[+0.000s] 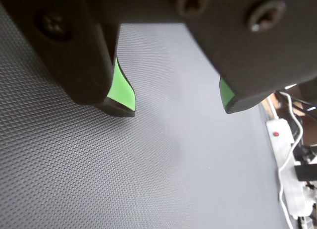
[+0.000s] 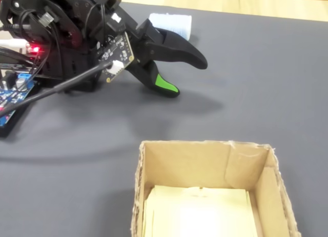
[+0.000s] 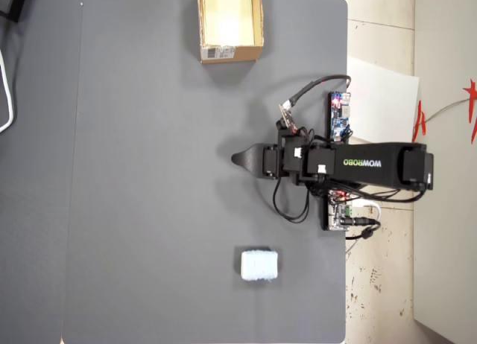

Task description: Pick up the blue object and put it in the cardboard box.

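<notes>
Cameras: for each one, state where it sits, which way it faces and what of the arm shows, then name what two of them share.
Wrist view: rides on the gripper, facing down onto the grey mat; both green-padded fingers show, apart.
Fixed view: low, just behind the cardboard box, facing across the mat toward the arm; gripper and wiring show.
Overhead view: above, facing straight down; the whole arm shows.
Shared: fixed and overhead views both show the box and the blue object.
</notes>
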You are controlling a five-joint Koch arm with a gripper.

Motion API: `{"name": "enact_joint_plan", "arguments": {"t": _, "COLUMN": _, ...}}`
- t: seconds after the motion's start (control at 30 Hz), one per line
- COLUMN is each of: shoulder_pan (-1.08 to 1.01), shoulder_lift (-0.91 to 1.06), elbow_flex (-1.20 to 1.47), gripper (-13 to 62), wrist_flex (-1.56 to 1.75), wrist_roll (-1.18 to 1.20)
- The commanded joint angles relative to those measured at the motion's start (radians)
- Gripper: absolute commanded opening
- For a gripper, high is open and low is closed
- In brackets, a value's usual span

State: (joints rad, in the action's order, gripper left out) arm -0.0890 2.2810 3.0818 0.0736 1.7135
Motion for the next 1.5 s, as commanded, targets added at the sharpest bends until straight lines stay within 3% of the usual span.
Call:
{"name": "enact_joint_plan", "arguments": {"t": 0.0, "shoulder_pan": 0.003, "shoulder_lift": 0.087, "elbow_flex": 0.034, "gripper": 33.8, "wrist_flex": -0.041, "wrist_roll": 0.028}}
{"name": "enact_joint_plan", "arguments": {"t": 0.43, "shoulder_pan": 0.129, "shoulder_lift": 0.087, "elbow_flex": -0.017, "gripper": 33.9, "wrist_flex": -0.101, "wrist_roll": 0.213}}
{"name": "enact_joint_plan", "arguments": {"t": 1.47, "shoulder_pan": 0.546, "shoulder_lift": 0.002, "elbow_flex": -0.42, "gripper": 33.7, "wrist_flex": -0.6, "wrist_roll": 0.328}}
